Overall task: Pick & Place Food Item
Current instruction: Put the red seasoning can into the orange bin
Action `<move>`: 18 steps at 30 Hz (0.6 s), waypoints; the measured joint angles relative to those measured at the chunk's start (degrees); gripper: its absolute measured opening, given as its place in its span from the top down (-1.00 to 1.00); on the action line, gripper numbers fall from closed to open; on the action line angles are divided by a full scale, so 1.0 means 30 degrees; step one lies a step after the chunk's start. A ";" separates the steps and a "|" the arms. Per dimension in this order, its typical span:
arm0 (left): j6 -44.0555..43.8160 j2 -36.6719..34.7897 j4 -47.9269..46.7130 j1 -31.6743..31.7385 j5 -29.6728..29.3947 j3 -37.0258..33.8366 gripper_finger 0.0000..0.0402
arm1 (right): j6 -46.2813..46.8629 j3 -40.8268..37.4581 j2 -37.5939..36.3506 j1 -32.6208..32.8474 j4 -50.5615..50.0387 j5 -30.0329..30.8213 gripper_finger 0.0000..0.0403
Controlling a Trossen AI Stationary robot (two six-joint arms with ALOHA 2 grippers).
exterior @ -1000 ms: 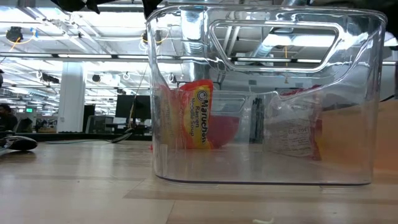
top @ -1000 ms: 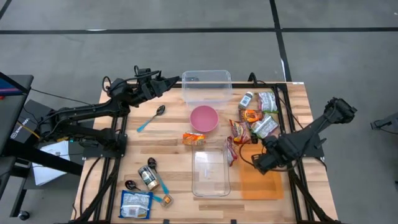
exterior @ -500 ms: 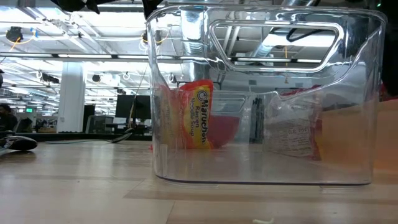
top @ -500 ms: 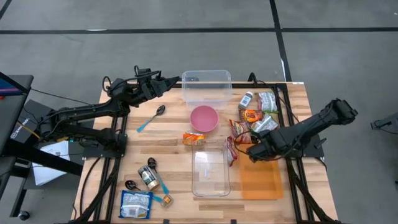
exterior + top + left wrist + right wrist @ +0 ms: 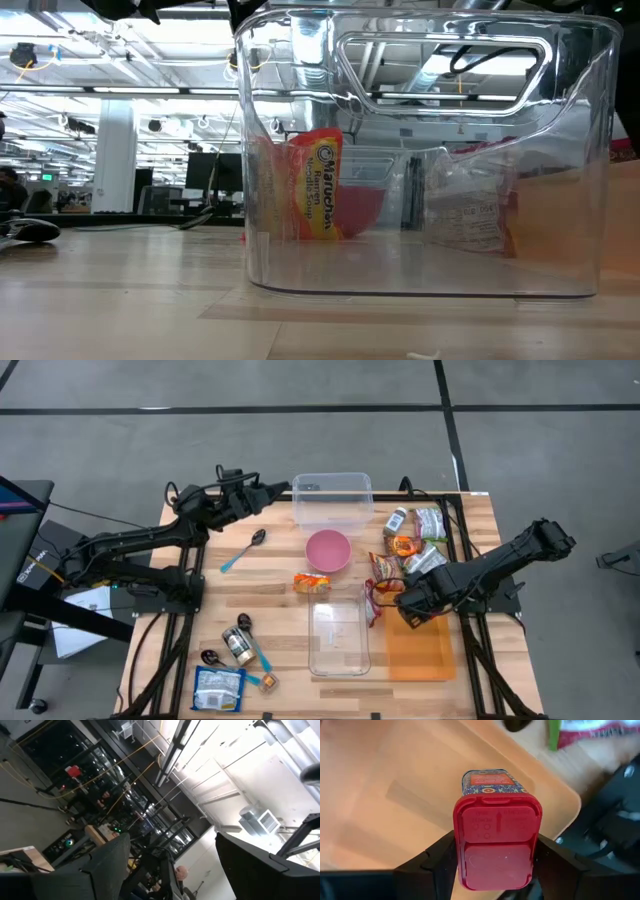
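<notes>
Orange tray (image 5: 420, 655): right gripper (image 5: 408, 610) over its back edge, fingers clamped on red-capped spice tin (image 5: 496, 840).
Left gripper (image 5: 283, 488): fingers apart, at table's far edge.
Change: right gripper shifted towards clear bin (image 5: 338, 635).

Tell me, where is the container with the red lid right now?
The red-lidded container is held between the fingers of the right gripper, above the orange tray on the table's right side, next to the clear bin.
</notes>
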 joint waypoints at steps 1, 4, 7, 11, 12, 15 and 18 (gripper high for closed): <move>0.0004 -0.0006 0.0006 0.0000 0.0000 0.0000 -0.45 | -0.1097 0.0001 -0.0003 0.0057 0.0036 0.0086 -0.05; 0.0176 0.0000 -0.0001 0.0000 0.0007 0.0000 -0.45 | -0.4145 0.0003 -0.0003 0.0195 0.0053 0.0373 -0.05; 0.0222 -0.0002 -0.0083 0.0000 0.0005 0.0000 -0.45 | -0.6708 0.0007 0.0004 0.0316 0.0095 0.0567 -0.05; 0.0324 -0.0006 -0.0355 0.0000 0.0007 0.0000 -0.45 | -0.9341 0.0007 0.0004 0.0304 0.0190 0.1304 -0.05; 0.0331 -0.0006 -0.0495 0.0000 0.0003 0.0000 -0.45 | -0.9934 0.0006 0.0004 0.0304 0.0218 0.1526 -0.05; 0.0346 0.0001 -0.0587 0.0000 0.0007 0.0000 -0.42 | -1.1612 0.0000 0.0004 0.0304 0.0524 0.2103 -0.05; 0.0360 -0.0003 -0.0588 0.0000 0.0004 0.0000 -0.38 | -1.3045 0.0004 0.0004 0.0304 0.0996 0.2488 -0.05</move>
